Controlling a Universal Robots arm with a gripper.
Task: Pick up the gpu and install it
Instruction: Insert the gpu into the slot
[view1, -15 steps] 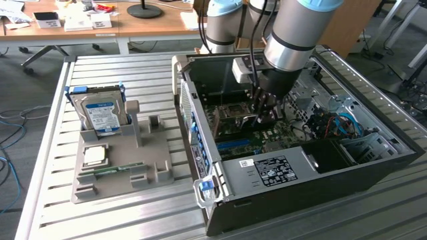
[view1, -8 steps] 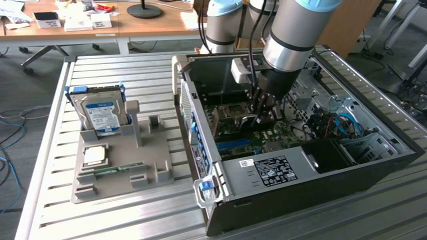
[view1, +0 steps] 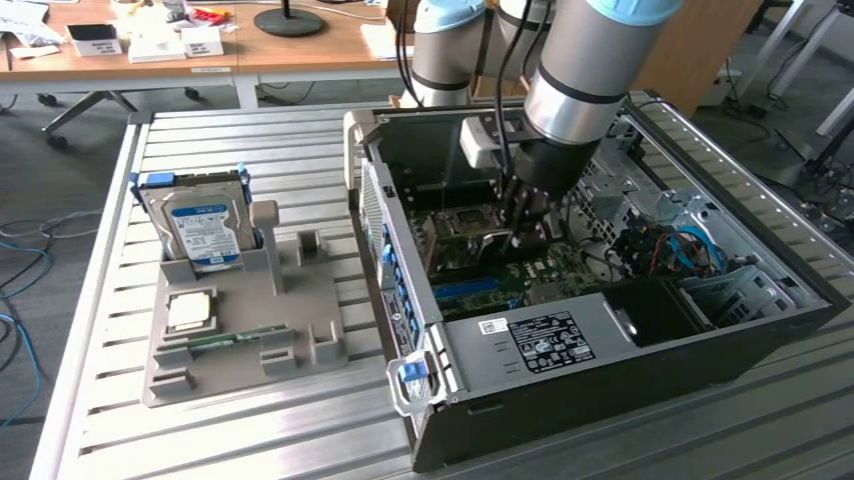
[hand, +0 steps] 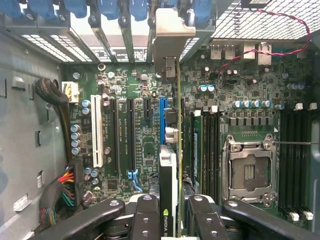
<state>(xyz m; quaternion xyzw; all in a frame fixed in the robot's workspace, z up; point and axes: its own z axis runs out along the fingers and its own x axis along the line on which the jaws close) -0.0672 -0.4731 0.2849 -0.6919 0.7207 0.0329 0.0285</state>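
Looking at the exterior view, you see the gripper (view1: 529, 235) down inside the open computer case (view1: 747, 330), over the motherboard (view1: 534, 275); the hard drive (view1: 203, 228) stands apart in its grey holder (view1: 240, 330). In the wrist view, the fingers (hand: 147, 215) are clamped on the gpu (hand: 178, 150), held edge-on just beside the blue slot (hand: 161, 107) (pick-up done, I judge); whether it is seated, you cannot tell.

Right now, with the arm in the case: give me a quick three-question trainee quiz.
1. True or false: the claw holds the gpu.
2. Where is the hard drive? A in the case; B in the grey stand; C on the floor.
3. What colour is the slot right beside the gpu?
Key: 1 true; 2 B; 3 blue.
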